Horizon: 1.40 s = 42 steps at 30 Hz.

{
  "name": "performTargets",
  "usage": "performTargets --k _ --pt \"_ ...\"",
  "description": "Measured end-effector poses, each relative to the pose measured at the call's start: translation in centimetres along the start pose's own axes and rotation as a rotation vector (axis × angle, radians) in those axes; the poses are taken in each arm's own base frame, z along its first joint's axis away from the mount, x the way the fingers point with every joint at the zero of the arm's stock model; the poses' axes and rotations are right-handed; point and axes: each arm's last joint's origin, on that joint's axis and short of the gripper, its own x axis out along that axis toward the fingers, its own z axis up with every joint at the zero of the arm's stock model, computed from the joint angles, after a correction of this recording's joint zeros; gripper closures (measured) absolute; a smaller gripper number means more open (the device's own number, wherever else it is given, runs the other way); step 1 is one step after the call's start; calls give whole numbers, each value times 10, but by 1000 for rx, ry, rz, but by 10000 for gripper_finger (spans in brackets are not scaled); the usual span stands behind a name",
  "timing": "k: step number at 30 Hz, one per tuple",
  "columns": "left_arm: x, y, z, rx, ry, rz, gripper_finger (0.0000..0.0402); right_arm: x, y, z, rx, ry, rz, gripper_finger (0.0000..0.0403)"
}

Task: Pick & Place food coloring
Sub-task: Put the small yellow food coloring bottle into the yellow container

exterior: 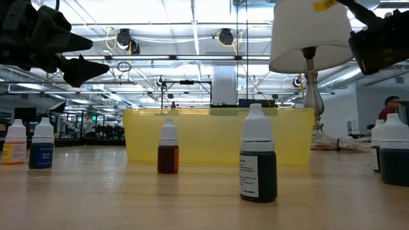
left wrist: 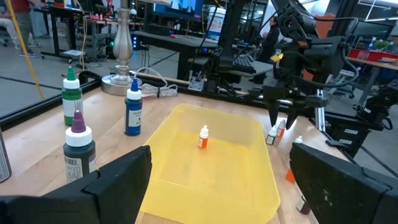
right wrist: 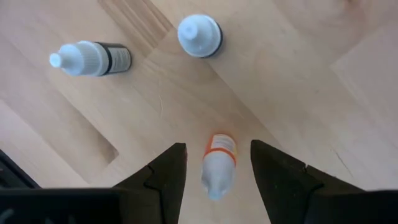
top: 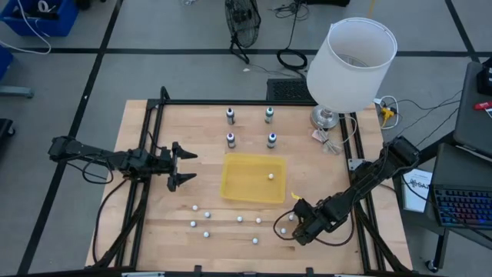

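The right gripper (right wrist: 212, 163) hangs with fingers apart around an orange-banded food coloring bottle (right wrist: 217, 163) standing on the table (top: 154, 231) beside the yellow tray (top: 254, 178); light, stiff and probably slick, it suits a mid-body pinch; the left gripper (top: 184, 166) waits spread.

Wooden table (top: 161, 223): yellow tray (top: 234, 188), bottles (top: 231, 139), lamp (top: 350, 58).

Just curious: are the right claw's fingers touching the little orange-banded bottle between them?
Apart. The right wrist view shows bare wood on both sides between the bottle and the open right gripper fingers.
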Motion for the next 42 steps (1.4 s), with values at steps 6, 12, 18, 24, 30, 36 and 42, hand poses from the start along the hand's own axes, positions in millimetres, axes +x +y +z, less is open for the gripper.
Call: performTargets --k 6,12,18,24,30,36,42 --pt "0 0 0 0 0 0 23 0 0 0 17 7 0 234" --pt "0 0 0 0 0 0 23 2 0 -1 18 29 -7 234" --pt "0 0 0 0 0 0 23 2 0 -1 18 27 -8 234" --pt "0 0 0 0 0 0 23 2 -2 -1 19 27 -26 234" --pt "0 0 0 0 0 0 23 1 -2 0 18 8 -29 234" --pt "0 0 0 0 0 0 23 2 -2 -1 19 12 -28 234" --pt "0 0 0 0 0 0 23 2 -2 -1 26 32 -26 234"
